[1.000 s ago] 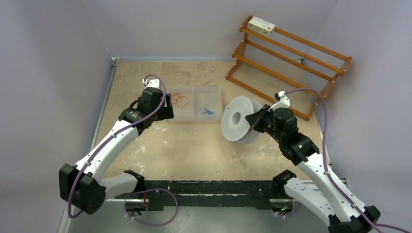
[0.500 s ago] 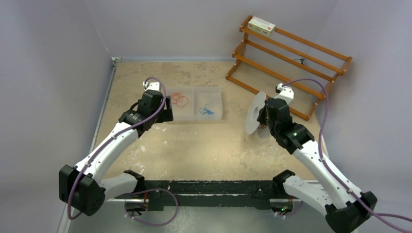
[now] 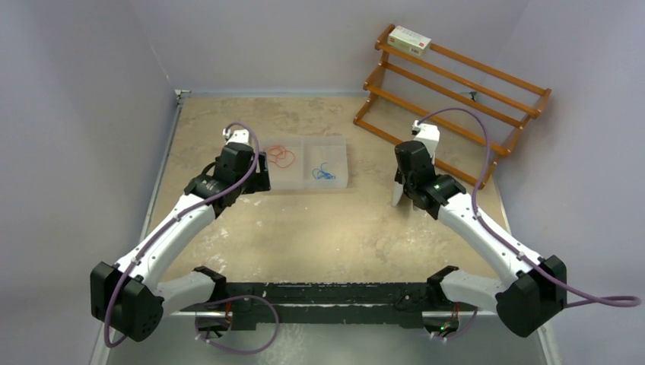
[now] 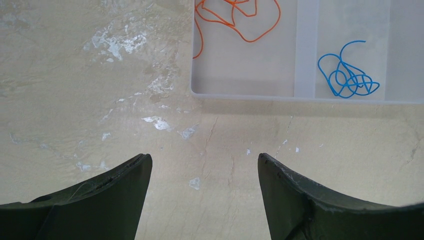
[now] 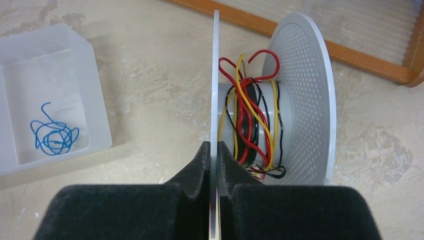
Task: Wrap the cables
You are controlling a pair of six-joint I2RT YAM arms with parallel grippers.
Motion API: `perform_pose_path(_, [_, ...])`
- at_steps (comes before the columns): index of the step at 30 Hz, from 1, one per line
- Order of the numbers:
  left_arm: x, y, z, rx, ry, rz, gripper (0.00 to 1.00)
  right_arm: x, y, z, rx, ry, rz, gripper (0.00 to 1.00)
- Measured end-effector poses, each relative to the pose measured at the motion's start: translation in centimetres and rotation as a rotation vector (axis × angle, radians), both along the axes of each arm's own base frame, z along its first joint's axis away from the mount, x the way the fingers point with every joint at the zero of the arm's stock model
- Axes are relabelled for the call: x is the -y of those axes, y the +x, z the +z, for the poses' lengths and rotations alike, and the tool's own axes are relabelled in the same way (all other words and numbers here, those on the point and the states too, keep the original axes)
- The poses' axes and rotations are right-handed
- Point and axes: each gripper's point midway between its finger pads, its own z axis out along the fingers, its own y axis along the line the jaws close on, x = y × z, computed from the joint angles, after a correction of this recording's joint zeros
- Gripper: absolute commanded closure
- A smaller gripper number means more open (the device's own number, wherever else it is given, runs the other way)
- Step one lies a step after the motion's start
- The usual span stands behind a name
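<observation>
Tan stone-look table (image 3: 319, 228) viewed from above. At far centre, a clear two-compartment tray (image 4: 250, 96) holding the cables: a loose tangle of orange cables (image 4: 240, 20) in the left compartment, one curly blue cable (image 4: 350, 80) in the right. Just near of the tray's left compartment, left gripper (image 4: 204, 167) above bare table, fingers spread wide, touching nothing. To the right of the tray, right gripper (image 5: 213, 152) pinched tight on one thin flange of a pale grey spool (image 5: 305, 100), turned edge-on to the overhead camera, possibly resting its rim on the table. Red, yellow and black wires (image 5: 250, 115) wound loosely around the spool's hub. Wooden rack (image 3: 456, 84) at far right, small box (image 3: 409, 39) on its top rail.
</observation>
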Motion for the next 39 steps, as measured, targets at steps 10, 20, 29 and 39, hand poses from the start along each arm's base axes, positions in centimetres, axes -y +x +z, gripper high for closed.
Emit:
perform_pose_path(10, [-0.1,-0.1,0.2,0.012,0.001,-0.005,0.23,-0.4,2.5,0.5,0.034,-0.02,-0.031,0.82])
perform_pose_path(20, [-0.1,-0.2,0.0,0.007,0.003,-0.005,0.23,0.0,4.7,1.2,0.08,-0.011,-0.09,0.73])
perform_pose_path(29, [-0.2,-0.2,0.0,0.008,0.008,-0.01,0.23,0.1,5.4,0.9,0.08,-0.004,-0.12,0.62])
perform_pose_path(39, [-0.2,-0.2,0.0,0.008,0.009,-0.01,0.23,-0.1,5.5,1.4,0.093,0.015,-0.116,1.0])
